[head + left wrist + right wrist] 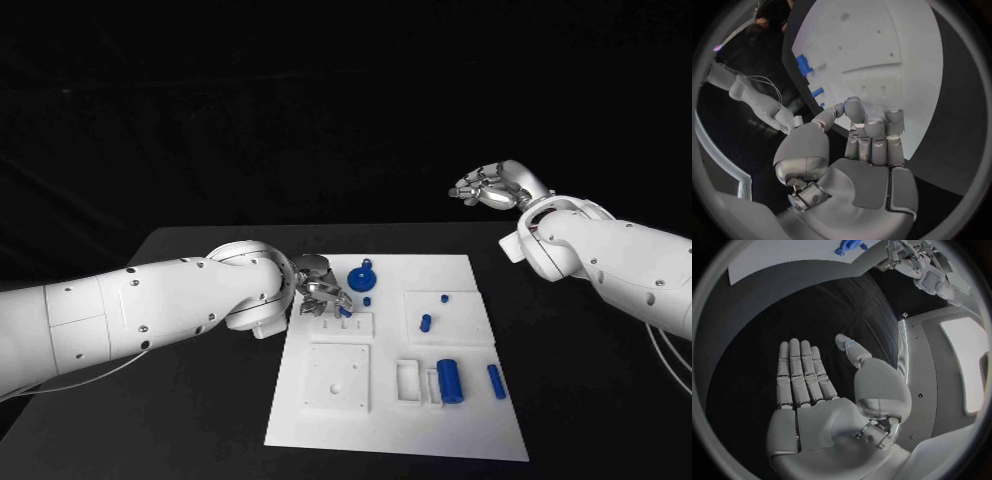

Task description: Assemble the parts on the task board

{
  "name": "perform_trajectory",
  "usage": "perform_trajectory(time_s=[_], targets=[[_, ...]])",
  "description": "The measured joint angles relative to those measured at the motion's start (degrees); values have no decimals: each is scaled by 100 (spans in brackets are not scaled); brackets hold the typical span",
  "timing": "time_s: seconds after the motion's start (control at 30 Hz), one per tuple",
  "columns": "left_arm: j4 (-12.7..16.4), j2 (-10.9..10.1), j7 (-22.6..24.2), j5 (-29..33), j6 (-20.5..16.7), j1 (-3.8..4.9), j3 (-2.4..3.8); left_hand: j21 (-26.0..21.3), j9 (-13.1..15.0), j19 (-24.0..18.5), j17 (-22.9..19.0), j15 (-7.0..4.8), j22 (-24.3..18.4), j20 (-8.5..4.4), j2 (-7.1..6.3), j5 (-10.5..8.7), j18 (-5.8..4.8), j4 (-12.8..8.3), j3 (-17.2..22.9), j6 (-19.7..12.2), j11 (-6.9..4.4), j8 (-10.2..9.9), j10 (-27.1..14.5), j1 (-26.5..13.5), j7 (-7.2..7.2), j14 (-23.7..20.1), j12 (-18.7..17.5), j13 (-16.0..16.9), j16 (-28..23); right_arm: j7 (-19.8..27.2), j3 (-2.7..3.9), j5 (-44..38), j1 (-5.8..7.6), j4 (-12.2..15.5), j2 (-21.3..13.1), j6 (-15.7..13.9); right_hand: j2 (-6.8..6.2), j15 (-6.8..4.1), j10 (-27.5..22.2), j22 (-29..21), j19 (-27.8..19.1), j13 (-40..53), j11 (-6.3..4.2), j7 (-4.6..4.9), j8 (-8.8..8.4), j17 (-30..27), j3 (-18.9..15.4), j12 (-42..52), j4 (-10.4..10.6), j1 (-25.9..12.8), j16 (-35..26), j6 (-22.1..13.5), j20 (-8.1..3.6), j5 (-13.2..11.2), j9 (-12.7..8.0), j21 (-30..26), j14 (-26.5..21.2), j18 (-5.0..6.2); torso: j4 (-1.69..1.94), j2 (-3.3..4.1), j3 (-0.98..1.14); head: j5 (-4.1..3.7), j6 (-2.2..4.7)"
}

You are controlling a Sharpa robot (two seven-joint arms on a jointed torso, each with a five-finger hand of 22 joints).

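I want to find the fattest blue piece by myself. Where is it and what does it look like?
Look at the white board in the middle of the black table. Near the board's front right corner lies a thick blue cylinder beside a white block. The thinner blue peg lies to its right, and the other blue pieces are smaller.

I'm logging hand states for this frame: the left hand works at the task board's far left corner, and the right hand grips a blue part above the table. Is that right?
Not quite. The right hand holds nothing: the right wrist view shows it flat and open, raised off the task board. The left hand is at the board's far left corner, as you said.
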Motion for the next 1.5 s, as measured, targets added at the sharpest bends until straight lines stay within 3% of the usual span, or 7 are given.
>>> perform_trajectory(time_s=[0.17,0.33,0.63,0.7,1.03,1.2,1.5], targets=[[51,13,-110,-384,-3,1,-109,0,18,0,0,-3,0,0,13,17,-2,0,0,2,1,0,1,-13,-2,3,0,0,0,-1,1,10,6,-50,38,89,0,0,64,-19,-14,-93,-2,2,0,-63,-33,-68,-3,0,-38,43,14,66,-15,-17,0,1,0,3,-2,11,-40],[71,15,-162,-692,0,-20,-152,0,44,0,-6,-5,0,0,38,17,-3,0,0,39,-5,43,-4,-38,34,5,0,7,0,-14,0,12,6,-45,51,179,37,21,72,-38,-53,-190,-10,2,0,-121,-105,-170,-9,-37,-78,43,52,66,-42,-61,-21,5,-1,4,-7,39,-91],[64,29,-196,-915,-10,-85,-154,0,75,10,-6,-6,0,-10,38,17,-11,-1,-1,41,-14,44,-12,-38,36,6,0,13,22,-16,3,13,6,42,41,226,37,20,92,-38,-72,-229,10,2,0,-143,-135,-198,-8,-37,-89,43,72,66,-48,-61,-21,5,-7,5,-13,48,-136],[64,37,-196,-934,-24,-101,-146,0,100,30,-5,-6,0,-30,83,194,-33,-1,-1,43,-14,75,-12,-84,37,6,33,20,24,-16,4,13,7,63,39,230,37,20,92,-39,-73,-237,10,2,0,-147,-135,-204,-8,-37,-104,43,72,66,-54,-76,-21,5,-7,7,-13,48,-142],[66,46,-179,-944,-84,-119,-142,0,130,30,-5,-6,1,-30,150,198,-37,17,17,64,-31,95,5,-152,58,6,35,27,45,-26,4,16,7,90,36,245,36,36,92,-43,-94,-265,10,2,0,-165,-150,-243,-23,-36,-104,42,92,89,-61,-83,-37,4,-10,5,-10,31,-169],[64,39,-173,-920,-102,-124,-146,0,160,51,-4,-6,1,-10,189,200,-38,17,17,64,-31,113,5,-190,57,6,62,36,67,-49,4,19,7,121,32,262,36,36,123,-43,-94,-322,41,2,0,-189,-150,-280,-24,-37,-104,42,93,373,-76,-83,-37,3,-10,2,-3,19,-172],[55,51,-173,-886,-96,-126,-147,0,175,50,-4,-6,1,-10,207,206,-40,17,17,64,-31,122,5,-209,57,6,62,48,67,-75,4,21,7,162,32,299,36,36,143,-43,-94,-338,20,2,0,-195,-150,-280,-24,-36,-104,42,92,415,-81,-82,-36,2,-8,-1,-2,5,-171]])
